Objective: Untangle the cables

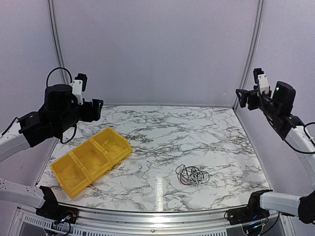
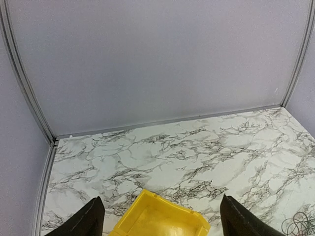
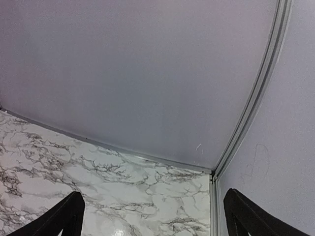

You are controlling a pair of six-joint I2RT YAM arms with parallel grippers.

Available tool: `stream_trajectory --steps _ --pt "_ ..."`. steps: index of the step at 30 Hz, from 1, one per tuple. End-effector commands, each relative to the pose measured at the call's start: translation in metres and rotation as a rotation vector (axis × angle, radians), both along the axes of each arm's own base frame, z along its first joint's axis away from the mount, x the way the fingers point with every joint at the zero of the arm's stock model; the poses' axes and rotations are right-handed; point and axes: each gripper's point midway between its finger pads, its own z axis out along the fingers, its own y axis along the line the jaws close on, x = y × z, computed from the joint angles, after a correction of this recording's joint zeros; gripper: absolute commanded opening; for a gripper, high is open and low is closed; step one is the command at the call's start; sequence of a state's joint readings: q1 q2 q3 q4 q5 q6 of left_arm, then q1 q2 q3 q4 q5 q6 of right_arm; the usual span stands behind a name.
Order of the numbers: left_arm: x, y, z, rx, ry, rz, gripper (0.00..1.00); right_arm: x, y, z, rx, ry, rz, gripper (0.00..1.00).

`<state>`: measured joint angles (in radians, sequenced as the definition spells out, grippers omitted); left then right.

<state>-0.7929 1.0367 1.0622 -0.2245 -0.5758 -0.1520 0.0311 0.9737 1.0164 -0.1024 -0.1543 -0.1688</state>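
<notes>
Where the cables lie: one small tangle on the tabletop, right of centre toward the near edge, well apart from the yellow bin.
Left gripper: open, empty, raised above the bin's far end; the tangle lies off to its right.
Right gripper: open, empty, raised at far right; the tangle lies below, inward.
Nearer arm: probably right.
Tangle axis: slightly wider left-right.

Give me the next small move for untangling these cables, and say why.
Probably lower the right gripper toward the cables. Both grippers hang open and empty, high above the table. The tangle lies untouched, right of centre, and looks nearer to that gripper than to the left gripper.
</notes>
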Motion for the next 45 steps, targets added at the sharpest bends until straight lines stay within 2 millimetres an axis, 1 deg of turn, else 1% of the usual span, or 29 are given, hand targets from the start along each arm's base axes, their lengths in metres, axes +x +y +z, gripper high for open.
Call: stream_trajectory --steps 1,3,5,6,8,10,11,12,14,18,20,22,25,27,29,32,35,41,45 --pt "0.011 -0.014 -0.036 0.016 0.046 -0.071 0.8 0.012 -0.006 -0.037 0.043 0.06 0.011 0.99" --pt "0.013 -0.022 -0.059 0.035 0.087 -0.12 0.78 0.016 -0.01 -0.062 0.048 0.106 0.011 0.99" --pt "0.014 -0.032 -0.081 0.044 0.131 -0.171 0.76 0.016 -0.012 -0.081 0.029 0.13 0.021 0.98" --pt "0.014 -0.037 -0.091 0.044 0.154 -0.197 0.75 0.015 -0.01 -0.091 0.004 0.144 0.049 0.99" --pt "0.008 -0.054 -0.108 0.041 0.196 -0.269 0.73 0.006 0.001 -0.114 -0.071 0.188 0.147 0.97" --pt "-0.001 -0.073 -0.12 0.04 0.222 -0.338 0.72 -0.005 0.013 -0.131 -0.116 0.232 0.24 0.95" --pt "-0.006 -0.083 -0.124 0.038 0.235 -0.373 0.72 -0.013 0.019 -0.144 -0.141 0.274 0.286 0.93" --pt "-0.012 -0.094 -0.129 0.032 0.247 -0.407 0.71 -0.019 0.026 -0.153 -0.179 0.3 0.328 0.91" --pt "-0.026 -0.119 -0.138 0.01 0.271 -0.479 0.69 -0.036 0.041 -0.171 -0.257 0.346 0.42 0.86" --pt "-0.059 -0.177 -0.159 -0.044 0.35 -0.613 0.6 -0.071 0.068 -0.198 -0.374 0.382 0.583 0.77" --pt "-0.075 -0.204 -0.173 -0.049 0.383 -0.662 0.57 -0.089 0.081 -0.21 -0.411 0.385 0.66 0.74" --pt "-0.092 -0.233 -0.192 -0.046 0.431 -0.706 0.56 -0.107 0.093 -0.222 -0.44 0.39 0.738 0.71" --pt "-0.114 -0.274 -0.215 -0.068 0.509 -0.781 0.52 -0.131 0.11 -0.24 -0.464 0.411 0.851 0.67" --pt "-0.123 -0.299 -0.23 -0.1 0.564 -0.807 0.49 -0.145 0.122 -0.25 -0.478 0.426 0.923 0.65" --pt "-0.127 -0.318 -0.244 -0.132 0.613 -0.808 0.48 -0.157 0.136 -0.255 -0.492 0.438 0.988 0.64" --pt "-0.131 -0.339 -0.254 -0.178 0.658 -0.823 0.45 -0.173 0.152 -0.261 -0.484 0.448 1.085 0.65" --pt "-0.13 -0.352 -0.255 -0.21 0.67 -0.827 0.45 -0.181 0.161 -0.269 -0.498 0.468 1.14 0.66" --pt "-0.121 -0.363 -0.255 -0.23 0.652 -0.808 0.4 -0.189 0.173 -0.28 -0.533 0.478 1.192 0.67" --pt "-0.118 -0.363 -0.257 -0.234 0.653 -0.789 0.38 -0.188 0.177 -0.286 -0.557 0.486 1.191 0.66"
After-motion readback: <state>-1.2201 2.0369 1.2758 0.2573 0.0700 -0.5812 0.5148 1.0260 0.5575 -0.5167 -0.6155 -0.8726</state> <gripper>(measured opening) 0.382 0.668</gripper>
